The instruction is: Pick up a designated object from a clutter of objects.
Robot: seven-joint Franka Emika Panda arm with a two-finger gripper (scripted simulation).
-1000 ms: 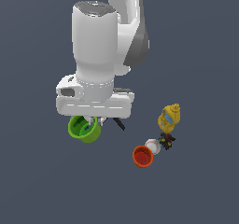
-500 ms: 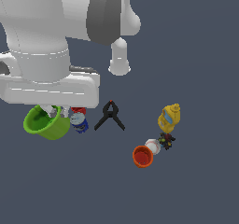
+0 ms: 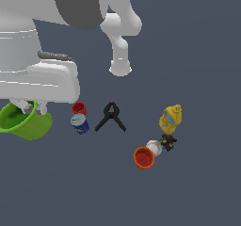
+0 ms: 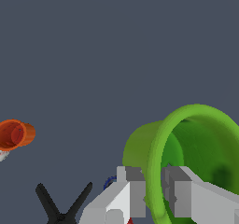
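My gripper [image 3: 29, 108] is shut on the rim of the lime-green cup [image 3: 26, 121] and holds it in the air at the exterior view's left, close to the camera. In the wrist view the gripper [image 4: 155, 192] pinches the cup's wall [image 4: 196, 153], one finger inside and one outside, and the cup hangs tilted. The rest of the clutter lies on the floor: a small red cup [image 3: 79, 108], a blue can [image 3: 80, 124], a black clamp [image 3: 111, 117], a yellow bottle [image 3: 170, 118], a white ball [image 3: 153, 147], a small dark toy [image 3: 167, 141] and an orange-red cup [image 3: 144, 157].
The arm's large white body [image 3: 42, 36] fills the upper left of the exterior view and its base [image 3: 120, 68] stands behind the clutter. The orange-red cup [image 4: 15, 134] and the black clamp [image 4: 60, 204] also show in the wrist view.
My gripper has risen with the green cup and moved toward the exterior view's left and closer to the camera. The red cup, blue can and clamp that it hid now show.
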